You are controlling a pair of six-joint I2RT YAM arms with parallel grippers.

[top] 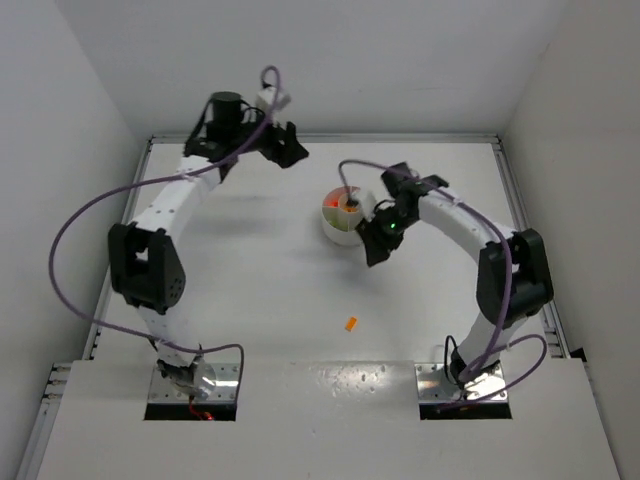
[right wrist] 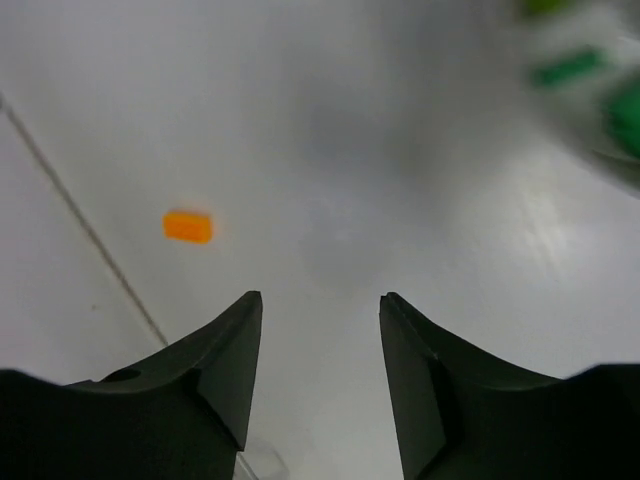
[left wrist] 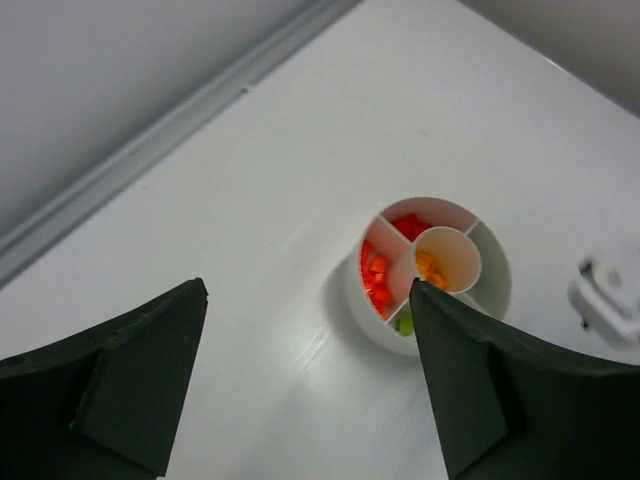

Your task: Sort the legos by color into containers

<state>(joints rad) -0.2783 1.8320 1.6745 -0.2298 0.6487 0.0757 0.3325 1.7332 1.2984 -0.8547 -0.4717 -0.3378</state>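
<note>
The round white dish (top: 338,226) stands mid-table, also in the left wrist view (left wrist: 372,318). Its wedges hold red and orange bricks (left wrist: 376,280), a green brick (left wrist: 404,324), and the central cup holds orange bricks (left wrist: 430,268). One orange brick (top: 351,323) lies alone on the table toward the near edge, also in the right wrist view (right wrist: 188,227). My left gripper (top: 290,147) is open and empty, raised at the back, left of the dish. My right gripper (top: 375,250) is open and empty just right of the dish, above bare table.
White walls close the table at the back and both sides. A metal rail (left wrist: 150,140) runs along the back edge. A seam (right wrist: 90,240) crosses the table surface near the loose orange brick. Blurred green bricks (right wrist: 570,68) show at the right wrist view's top right.
</note>
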